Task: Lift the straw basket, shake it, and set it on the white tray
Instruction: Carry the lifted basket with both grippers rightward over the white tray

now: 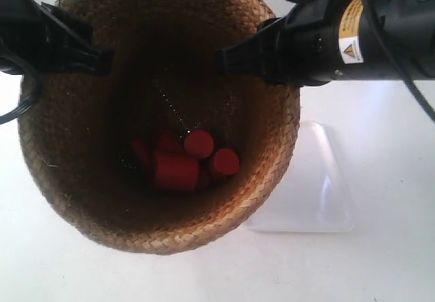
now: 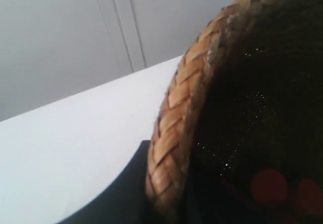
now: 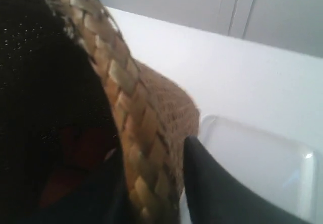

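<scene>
On opposite sides, the left claw [image 2: 164, 204] and right claw [image 3: 151, 201] each clamp the basket [image 1: 68, 152], so it should lift level, near the tray [image 1: 319, 200].

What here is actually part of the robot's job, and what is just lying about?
Part of the job: round brown woven straw basket, held at its braided rim by the left gripper and right gripper; flat glossy white rectangular tray.
Just there: red cylindrical blocks in the basket's bottom; white table.
</scene>
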You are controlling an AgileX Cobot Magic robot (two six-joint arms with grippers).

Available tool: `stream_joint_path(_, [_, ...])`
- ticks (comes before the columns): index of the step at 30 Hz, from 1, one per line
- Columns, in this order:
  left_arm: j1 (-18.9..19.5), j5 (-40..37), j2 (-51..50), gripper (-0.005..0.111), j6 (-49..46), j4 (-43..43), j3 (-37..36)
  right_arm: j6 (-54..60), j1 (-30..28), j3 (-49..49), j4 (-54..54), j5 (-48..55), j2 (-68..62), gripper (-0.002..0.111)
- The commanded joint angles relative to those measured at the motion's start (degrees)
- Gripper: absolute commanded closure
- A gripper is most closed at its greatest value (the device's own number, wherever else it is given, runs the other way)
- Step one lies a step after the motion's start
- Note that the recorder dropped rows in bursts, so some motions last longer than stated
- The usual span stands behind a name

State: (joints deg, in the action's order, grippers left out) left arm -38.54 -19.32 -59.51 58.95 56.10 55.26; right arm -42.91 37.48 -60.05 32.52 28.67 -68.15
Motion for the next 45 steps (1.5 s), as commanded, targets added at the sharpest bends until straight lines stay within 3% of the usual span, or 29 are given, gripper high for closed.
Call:
stream_joint_path(1, [-9.2,-1.3,11.9,0.107,-2.5,3.5,2.9,2.1,9.4,-2.6,-2.8,-1.2,13.0,0.108])
stream_joint_path(3, [-12.3,-3.5,12.6,0.107,-0.5,9.6,1.0,-4.5,11.1,-0.4,8.6,-0.8,13.6,0.108])
stream_joint_path(5, [-11.2,-10.5,6.2,0.107,15.7,25.6,-2.6,-23.6,8.9,4.1,27.1,3.8,7.6,0.108])
stream_joint_path(6, [-10.5,-12.8,3.4,0.107,21.9,29.6,-3.6,-28.4,7.8,4.7,31.8,6.5,4.5,0.108])
stream_joint_path(11, [-10.2,-5.9,1.6,0.107,24.8,30.8,-3.2,-21.7,8.5,4.0,24.2,2.9,4.0,0.108])
stream_joint_path(14, [-10.1,-10.9,1.6,0.107,25.0,30.9,-3.2,-21.7,8.5,4.0,24.4,4.7,4.9,0.108])
stream_joint_path(24, [-10.2,-12.7,1.1,0.107,24.9,27.6,-3.0,-19.5,8.8,3.5,22.9,6.0,3.3,0.108])
stream_joint_path(27, [-14.4,-12.7,6.5,0.107,13.5,20.1,0.3,-13.5,13.0,-0.4,12.2,6.4,9.2,0.108])
stream_joint_path(30, [-21.9,-13.5,12.2,0.107,7.4,13.9,2.5,-19.1,19.7,-1.5,16.0,3.2,15.3,0.108])
stream_joint_path(32, [-23.9,-16.8,10.7,0.107,10.5,19.8,-0.2,-25.4,20.7,0.6,26.1,7.8,13.1,0.108])
stream_joint_path(33, [-23.4,-20.7,7.2,0.107,18.1,28.0,-2.3,-32.7,19.9,3.4,35.7,12.7,8.8,0.108])
stream_joint_path(35, [-20.0,-25.3,0.2,0.107,30.5,39.9,-5.4,-37.5,16.8,6.1,42.6,16.5,1.7,0.108])
stream_joint_path(37, [-18.5,-22.9,-3.7,0.107,29.6,37.5,-4.9,-36.6,15.9,5.2,37.1,15.9,-1.6,0.108])
stream_joint_path(39, [-19.6,-20.7,-3.7,0.107,25.7,34.0,-4.3,-31.7,16.5,4.9,32.9,12.0,-0.7,0.108])
stream_joint_path(45, [-19.7,-24.1,-2.3,0.107,26.3,34.2,-4.3,-30.3,16.7,4.9,34.2,13.8,2.4,0.108])
